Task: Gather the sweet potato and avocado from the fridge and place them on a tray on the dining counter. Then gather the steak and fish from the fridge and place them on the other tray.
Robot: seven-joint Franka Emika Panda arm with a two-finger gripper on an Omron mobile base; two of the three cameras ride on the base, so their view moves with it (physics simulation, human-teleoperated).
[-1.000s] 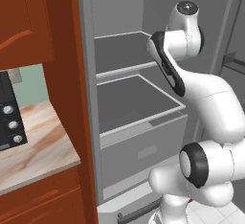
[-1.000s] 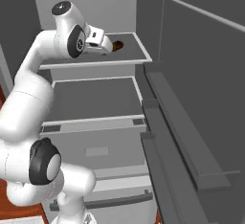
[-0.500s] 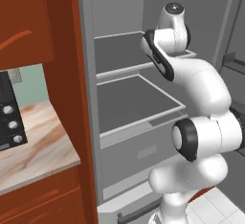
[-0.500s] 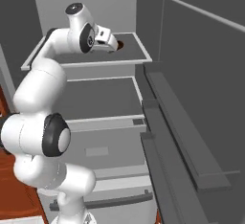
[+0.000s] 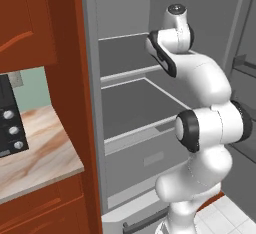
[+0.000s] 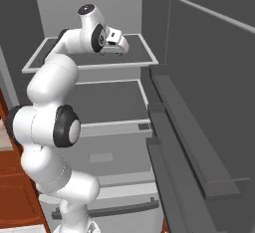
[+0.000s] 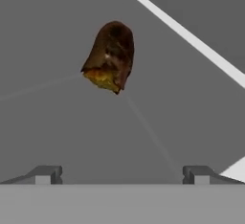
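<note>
Seemingly firm, lumpy and fairly light, the sweet potato (image 7: 110,56) lies alone on the fridge's (image 5: 125,68) upper shelf, ahead of the gripper (image 7: 122,174) with jaws wide apart, best pinched across its narrower middle.

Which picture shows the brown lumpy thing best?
The hand view: the sweet potato lies on the fridge shelf ahead of the open claw. In both base views the arm covers it.
</note>
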